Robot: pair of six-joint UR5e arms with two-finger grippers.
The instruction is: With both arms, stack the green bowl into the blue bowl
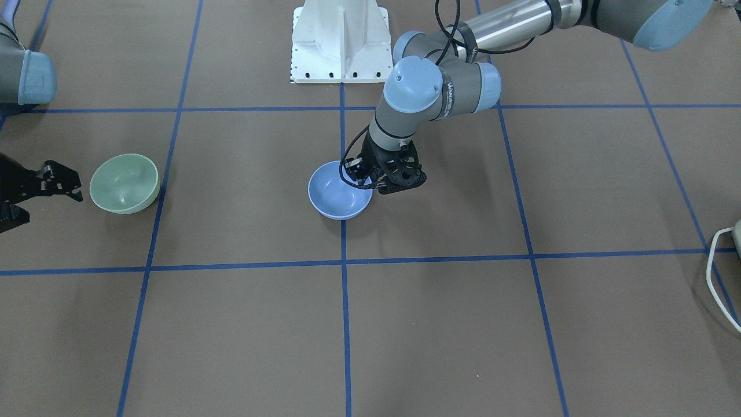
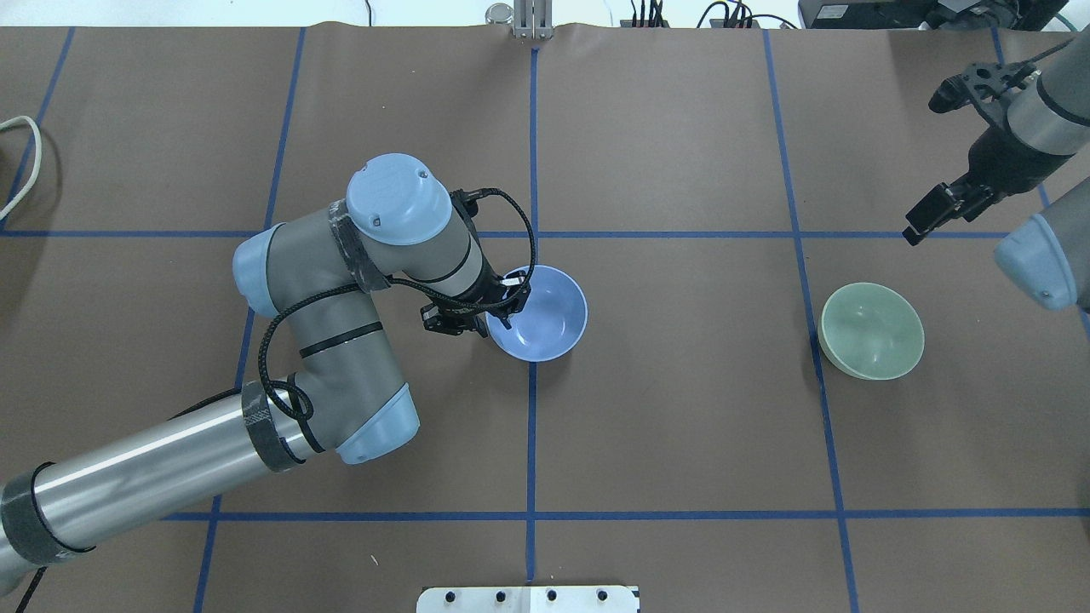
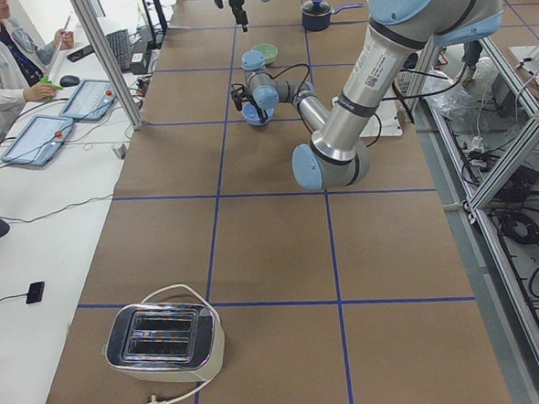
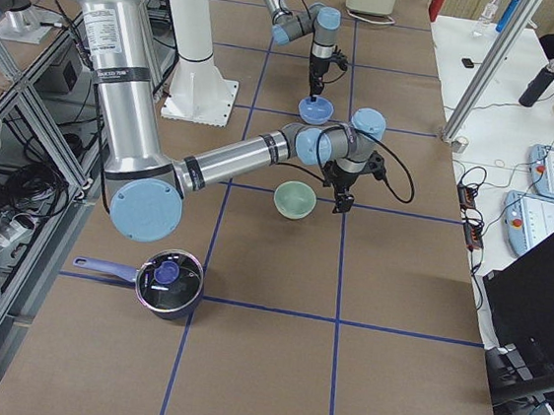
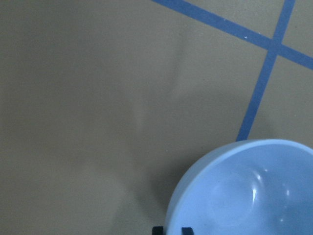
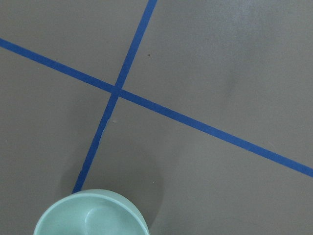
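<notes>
- The white pedestal [image 2: 528,598] is standing at the nearest edge of the brown bench [image 2: 681,426], right on the middle line of blue tape [image 2: 531,443].
- The left arm [image 2: 341,340] is reaching in from the near left corner and bending down toward the middle of the bench.
- The left pincer [image 2: 507,298] is opening to let go of the blue bowl [image 2: 552,322] at its left rim. In the left wrist view its two fingertips [image 5: 157,230] are sitting close together at that rim.
- The blue bowl is sitting mouth up over the middle tape line, just short of the cross line beyond it. I cannot tell whether its base is touching the bench.
- The green bowl [image 2: 872,330] is resting mouth up on the bench, well to the right of the blue one and just right of another tape line, with nothing touching it.
- The right pincer [image 2: 943,206] is hanging released, fingers spread wide, a little beyond the green bowl and apart from it.
- The right arm [image 2: 1043,128] is coming in from the right edge.
</notes>
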